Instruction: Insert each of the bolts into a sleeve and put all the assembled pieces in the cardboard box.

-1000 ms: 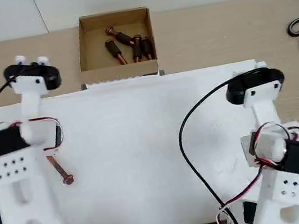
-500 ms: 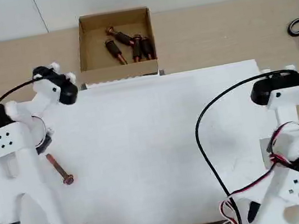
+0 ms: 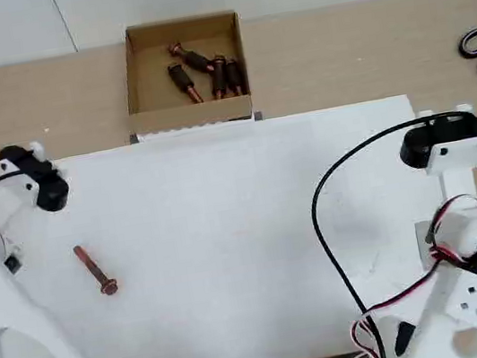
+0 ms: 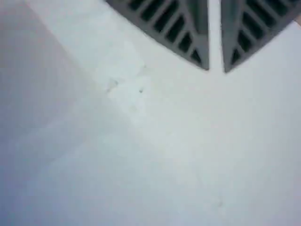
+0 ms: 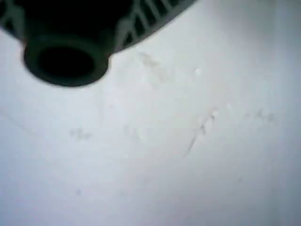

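Left pincer (image 4: 215, 69) is clenched almost shut on nothing over the white mat (image 3: 229, 235). Right pincer (image 5: 108, 33) looks clenched on a dark sleeve (image 5: 66, 61), but it's mostly cut off. Around four assembled pieces (image 3: 207, 68) sit in the cardboard box (image 3: 195, 113) at 12 o'clock, exact count hard to make out. One bare bolt (image 3: 95, 271) lies at 9 o'clock, so I'd say that's the last one left

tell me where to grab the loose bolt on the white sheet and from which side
Grip the bolt around mid-shank, coming straight down from above with the jaws across its length. It lies flat and diagonal on the white sheet with nothing touching it, so the slim shank is open on both sides and the wider end nearer the arms stays clear.
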